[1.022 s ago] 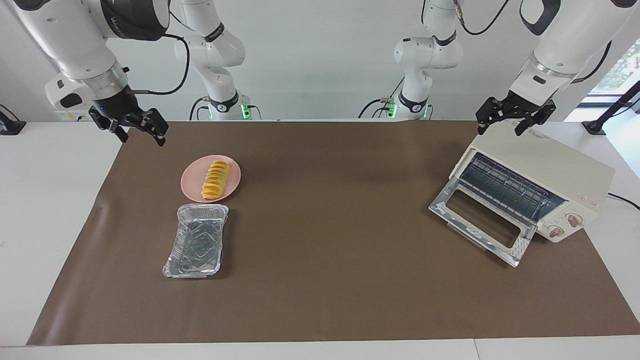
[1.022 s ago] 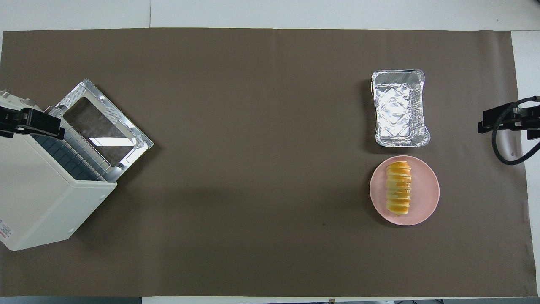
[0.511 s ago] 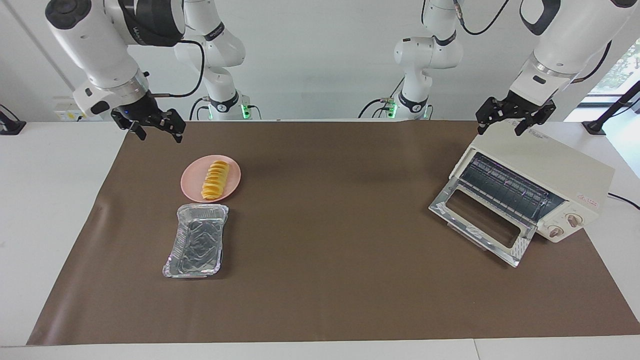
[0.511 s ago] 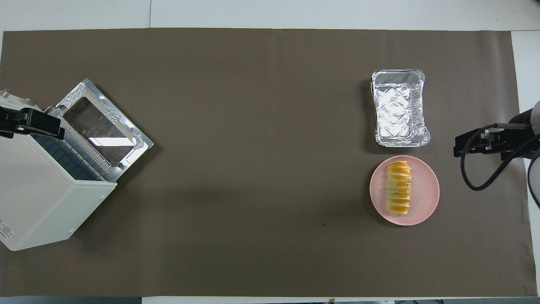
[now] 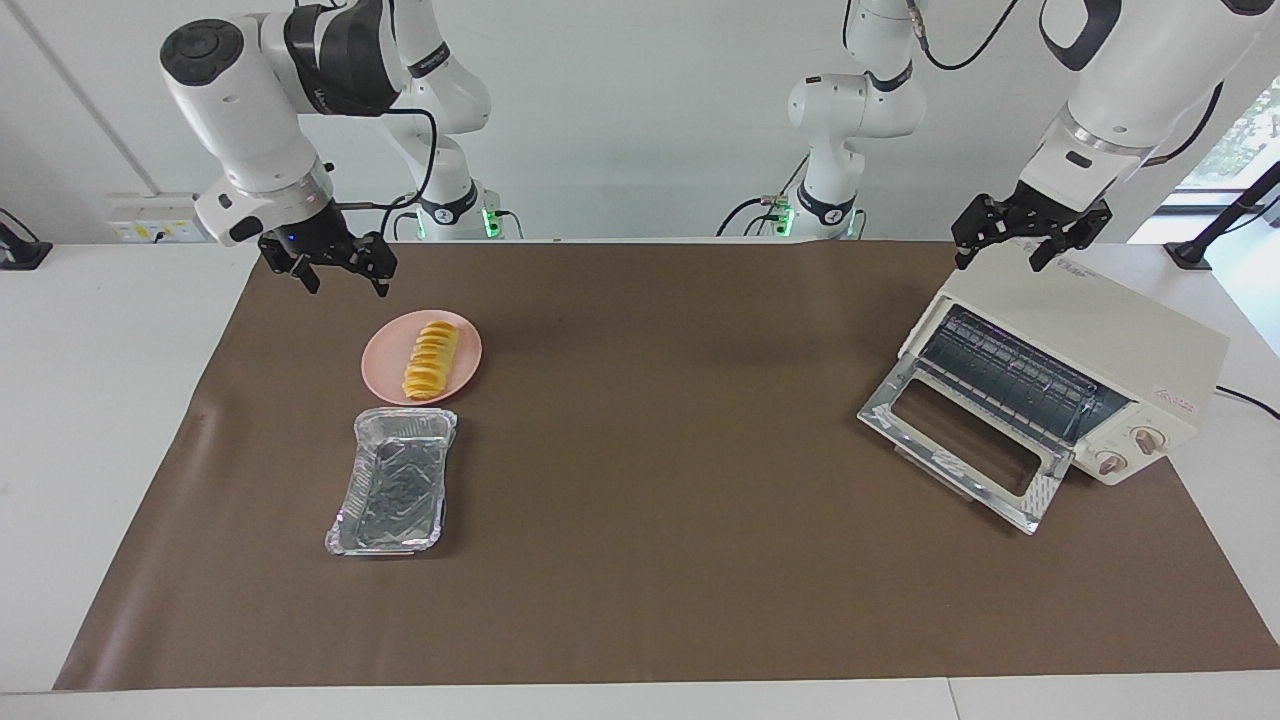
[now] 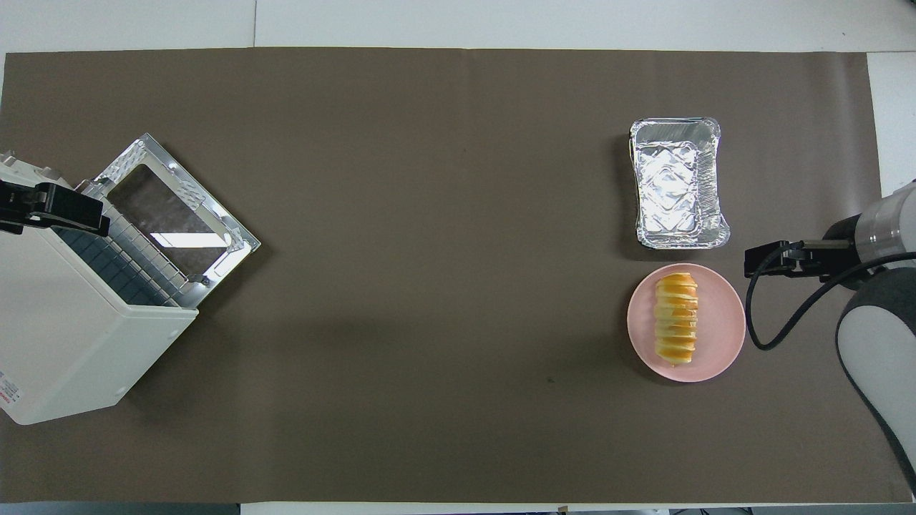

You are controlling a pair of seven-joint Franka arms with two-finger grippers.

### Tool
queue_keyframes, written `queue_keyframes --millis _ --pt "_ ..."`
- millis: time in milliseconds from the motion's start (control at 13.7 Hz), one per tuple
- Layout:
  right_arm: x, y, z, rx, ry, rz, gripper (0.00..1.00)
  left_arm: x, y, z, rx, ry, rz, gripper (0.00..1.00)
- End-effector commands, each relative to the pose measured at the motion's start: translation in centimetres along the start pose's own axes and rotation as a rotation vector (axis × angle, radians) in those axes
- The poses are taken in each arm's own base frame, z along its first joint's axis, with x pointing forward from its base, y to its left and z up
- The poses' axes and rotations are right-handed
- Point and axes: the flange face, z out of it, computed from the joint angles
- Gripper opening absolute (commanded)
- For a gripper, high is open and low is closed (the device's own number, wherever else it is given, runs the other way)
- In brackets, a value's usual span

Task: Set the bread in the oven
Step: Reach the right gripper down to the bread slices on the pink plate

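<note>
Right pincer (image 5: 338,266) now a good bit closer in than a second ago: swung from out past the edge of the brown mat toward the plate (image 5: 466,372), hanging in the air over the mat beside the plate's rim on the right arm's end, fingers spread, nothing in them. Reads as lining up for the grab, so still the very start of the job. Bread (image 5: 431,359) untouched the whole time, lying flat along the middle of the pink plate, a small yellow-orange loaf with crosswise ridges, roughly plate-width long, looks soft enough to squash if pinched hard. Foil tray (image 5: 392,481) just beside the plate, farther from the robots, empty. Oven (image 5: 1088,362) well apart at the left arm's end of the tabletop, sitting at an angle, door (image 5: 965,448) dropped open and rack (image 5: 1010,375) showing, so no door-opening step left. Left pincer (image 5: 1030,235) parked over the oven's top corner, not budged across the frames, fingers spread too, just waiting. Next up, probably: drop down over the loaf and close across its narrow width.
</note>
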Motion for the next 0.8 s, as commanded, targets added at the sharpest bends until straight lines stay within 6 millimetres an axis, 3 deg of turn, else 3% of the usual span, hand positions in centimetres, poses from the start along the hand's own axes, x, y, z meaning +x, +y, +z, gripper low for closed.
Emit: queue_keyframes --millis 0,146,292,511,730 --pt "-1.1 0.5 3.0 -0.01 -0.004 -0.008 1.0 -0.1 -0.3 0.2 -0.009 -0.001 0.0 1.0" --pt "-0.5 0.2 6.4 -0.009 0.003 -0.002 1.0 -0.2 -0.3 0.1 -0.009 0.001 0.0 1.0" --pt "-0.4 0.0 8.1 -0.01 -0.015 -0.006 1.0 -0.2 -0.3 0.1 -0.009 0.001 0.0 1.0" --pt "-0.1 -2.4 12.1 -0.007 0.025 -0.038 1.0 -0.1 -0.3 0.2 -0.009 -0.001 0.0 1.0" --pt "0.1 -2.6 15.3 -0.002 0.05 -0.039 1.0 -0.1 -0.3 0.2 -0.009 -0.001 0.0 1.0"
